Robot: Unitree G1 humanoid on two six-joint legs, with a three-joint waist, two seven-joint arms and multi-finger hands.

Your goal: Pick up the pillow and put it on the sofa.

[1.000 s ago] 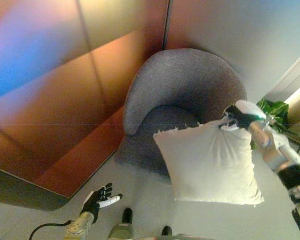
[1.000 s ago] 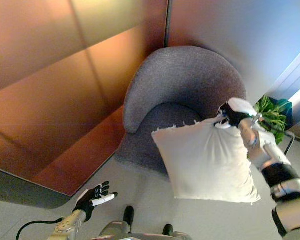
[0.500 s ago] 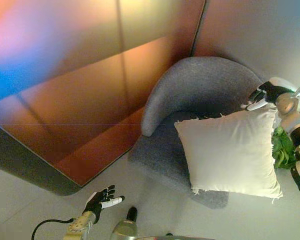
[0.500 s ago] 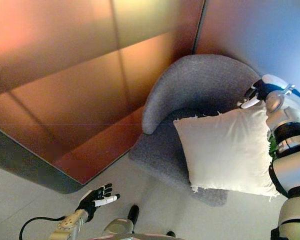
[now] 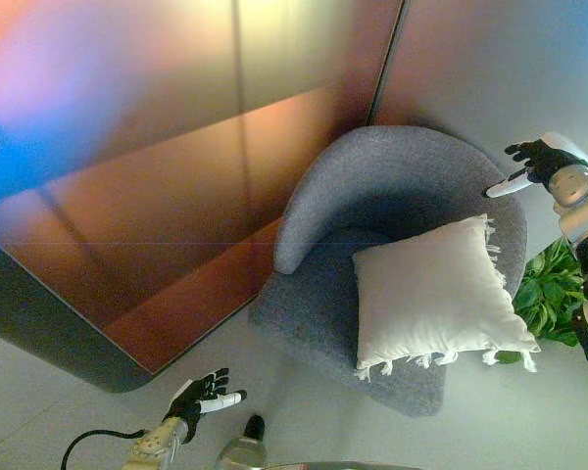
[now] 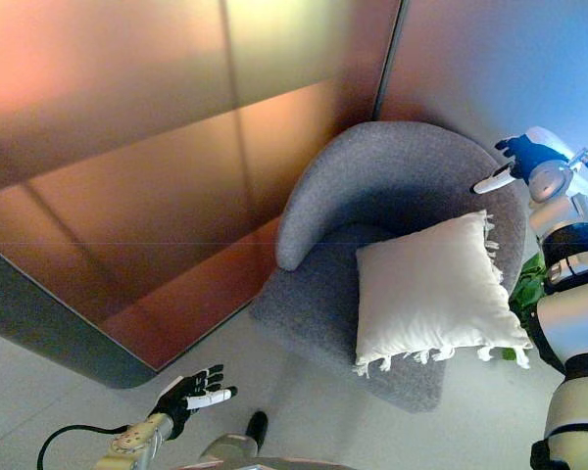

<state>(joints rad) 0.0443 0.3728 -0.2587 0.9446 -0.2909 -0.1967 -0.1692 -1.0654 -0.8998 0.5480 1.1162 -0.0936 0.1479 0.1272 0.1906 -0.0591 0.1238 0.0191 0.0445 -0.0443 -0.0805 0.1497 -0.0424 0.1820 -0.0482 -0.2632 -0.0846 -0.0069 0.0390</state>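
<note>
A white square pillow with fringed corners (image 5: 436,296) lies on the seat of a grey round-backed sofa chair (image 5: 372,186), its lower right corner hanging past the seat's edge. My right hand (image 5: 531,161) is open and empty, held above the chair's right armrest, clear of the pillow. It also shows in the right eye view (image 6: 514,157). My left hand (image 5: 204,394) is open and empty, low at the bottom left over the floor, far from the chair.
A brown panelled wall (image 5: 157,186) runs behind and to the left of the chair. A green plant (image 5: 552,294) stands right of the chair, close to my right arm. Light floor (image 5: 69,401) lies in front of the chair.
My right hand has let go of the pillow and risen a little. The pillow has dropped onto the chair's seat. My left hand has stayed put.
</note>
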